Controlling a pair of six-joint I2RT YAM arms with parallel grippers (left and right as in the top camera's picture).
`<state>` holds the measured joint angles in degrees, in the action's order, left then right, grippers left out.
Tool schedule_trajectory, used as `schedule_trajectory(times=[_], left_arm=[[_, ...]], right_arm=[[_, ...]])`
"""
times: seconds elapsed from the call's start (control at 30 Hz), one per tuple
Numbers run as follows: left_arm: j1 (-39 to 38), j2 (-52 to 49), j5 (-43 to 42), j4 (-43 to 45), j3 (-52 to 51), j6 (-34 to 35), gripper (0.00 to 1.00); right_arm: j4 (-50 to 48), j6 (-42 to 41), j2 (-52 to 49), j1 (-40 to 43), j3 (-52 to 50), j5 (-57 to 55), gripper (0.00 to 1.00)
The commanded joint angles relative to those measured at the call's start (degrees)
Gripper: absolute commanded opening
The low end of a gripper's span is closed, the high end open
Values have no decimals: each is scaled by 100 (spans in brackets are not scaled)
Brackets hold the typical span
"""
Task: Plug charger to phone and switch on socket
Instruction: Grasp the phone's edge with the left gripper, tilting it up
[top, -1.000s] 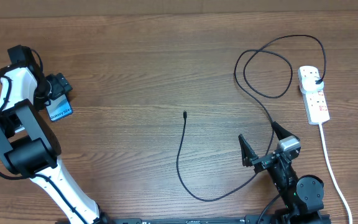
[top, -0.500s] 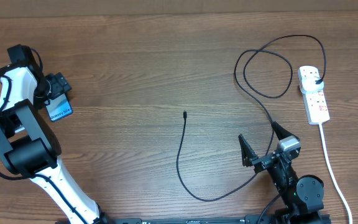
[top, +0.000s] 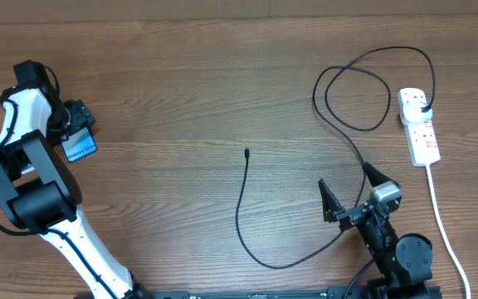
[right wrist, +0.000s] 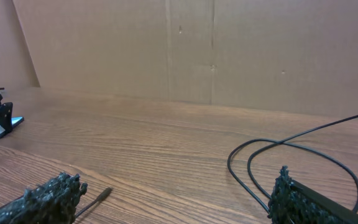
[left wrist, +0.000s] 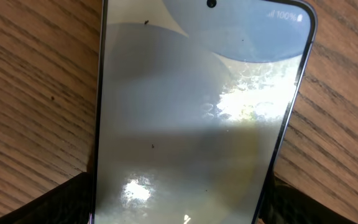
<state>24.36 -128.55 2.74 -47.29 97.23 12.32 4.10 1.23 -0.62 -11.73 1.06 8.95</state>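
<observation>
The phone (top: pixel 82 150) lies flat at the far left of the table, screen lit pale blue. My left gripper (top: pixel 75 133) is over its far end. In the left wrist view the phone (left wrist: pixel 191 112) fills the frame and my left gripper (left wrist: pixel 179 214) is starting to close on it, both dark fingers (left wrist: pixel 55 205) beside its long edges. The charger cable (top: pixel 241 208) curves across the middle, its connector tip (top: pixel 246 153) lying free. Its plug (top: pixel 422 106) sits in the white socket (top: pixel 421 137) at the right. My right gripper (top: pixel 344 176) stands open beside the cable, holding nothing.
The socket's thick white cord (top: pixel 442 224) runs down the right edge. The black cable makes a large loop (top: pixel 355 91) at the back right. A cardboard wall (right wrist: pixel 185 50) closes the far side of the table.
The left jaws have narrowed toward the phone's edges and the left wrist has shifted slightly. The phone, cable and right arm have not moved.
</observation>
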Motion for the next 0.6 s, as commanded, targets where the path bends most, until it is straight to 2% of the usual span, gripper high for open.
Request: schedule_trajectory(times=[0.0, 0.33, 0.57], left_arm=[[-37, -240, 42, -94, 42, -74, 85], [-37, -238, 39, -142, 42, -70, 81], [-39, -238, 35, -133, 44, -52, 73]], right_arm=[[-28, -33, 46, -31, -61, -37, 100], [-28, -31, 46, -31, -63, -35, 100], [-28, -33, 46, -31, -61, -37, 100]])
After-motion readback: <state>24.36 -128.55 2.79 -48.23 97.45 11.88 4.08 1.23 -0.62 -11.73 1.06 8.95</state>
